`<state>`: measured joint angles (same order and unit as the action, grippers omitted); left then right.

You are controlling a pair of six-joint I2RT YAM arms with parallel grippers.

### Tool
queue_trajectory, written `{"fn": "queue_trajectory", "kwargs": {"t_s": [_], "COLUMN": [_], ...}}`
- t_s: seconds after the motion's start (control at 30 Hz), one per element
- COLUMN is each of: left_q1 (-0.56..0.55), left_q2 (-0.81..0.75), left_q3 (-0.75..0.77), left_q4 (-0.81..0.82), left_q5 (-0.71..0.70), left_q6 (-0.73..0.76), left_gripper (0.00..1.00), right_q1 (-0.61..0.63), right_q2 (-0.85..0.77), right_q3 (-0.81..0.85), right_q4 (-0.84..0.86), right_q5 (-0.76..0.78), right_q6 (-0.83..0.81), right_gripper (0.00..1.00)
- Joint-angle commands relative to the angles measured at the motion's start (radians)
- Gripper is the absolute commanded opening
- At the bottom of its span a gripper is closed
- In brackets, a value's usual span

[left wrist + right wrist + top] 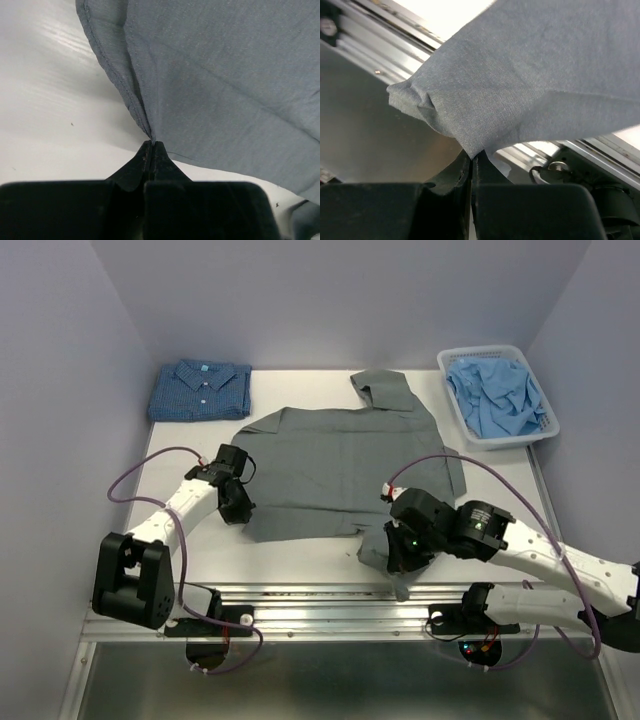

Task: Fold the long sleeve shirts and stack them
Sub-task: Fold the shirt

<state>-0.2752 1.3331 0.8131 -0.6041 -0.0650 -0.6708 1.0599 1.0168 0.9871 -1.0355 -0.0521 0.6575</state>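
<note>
While weighing the fold, note both pairs of jaws pinched tight on the slate-grey shirt [340, 465]: left gripper [238, 505] on the near-left hem corner, right gripper [392, 558] on a bunched near-right corner held above the front rail [320, 595]. Read the long axis as running from the hem at the left to the collar at the right, with the cloth spread flat on the table [300, 550] beyond both grippers, so carry the near side away from the bases, not sideways. Expect stacking by the folded dark blue check shirt [200, 390] at the far left, nearer the left gripper.
</note>
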Motion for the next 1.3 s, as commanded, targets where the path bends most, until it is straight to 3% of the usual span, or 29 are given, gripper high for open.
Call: {"fn": "queue_trajectory", "kwargs": {"t_s": [0.0,0.17,0.33,0.5,0.63,0.77,0.87,1.27], "left_q1": [-0.005,-0.002,0.016,0.068,0.111,0.136,0.145,0.222], "left_q2": [-0.061,-0.141,-0.184,-0.121,-0.071,-0.012,0.043,0.187], "left_q3": [0.004,0.069,0.123,0.158,0.185,0.213,0.231,0.334], "left_q4": [-0.098,-0.164,-0.157,-0.089,-0.023,0.009,0.082,0.084], "left_q5": [0.017,0.03,0.018,0.059,0.111,0.133,0.157,0.151], "left_q6": [0.0,-0.004,-0.026,-0.023,-0.016,-0.009,-0.027,-0.067], "left_gripper": [0.0,0.0,0.0,0.0,0.0,0.0,0.0,0.0], "right_q1": [0.002,0.002,0.002,0.002,-0.009,-0.18,-0.342,-0.526], "right_q2": [-0.049,-0.052,-0.063,-0.035,0.06,0.155,0.239,0.48], "right_q3": [0.12,0.261,0.294,0.278,0.304,0.317,0.292,0.45], "right_q4": [-0.075,-0.238,-0.152,-0.136,-0.083,0.081,0.192,0.399], "right_q5": [-0.066,0.167,0.363,0.573,0.659,0.585,0.433,0.353], "right_q6": [-0.022,-0.001,0.028,0.047,-0.048,-0.214,-0.315,-0.559], "right_gripper": [0.01,0.01,0.01,0.01,0.01,0.01,0.01,0.01]}}
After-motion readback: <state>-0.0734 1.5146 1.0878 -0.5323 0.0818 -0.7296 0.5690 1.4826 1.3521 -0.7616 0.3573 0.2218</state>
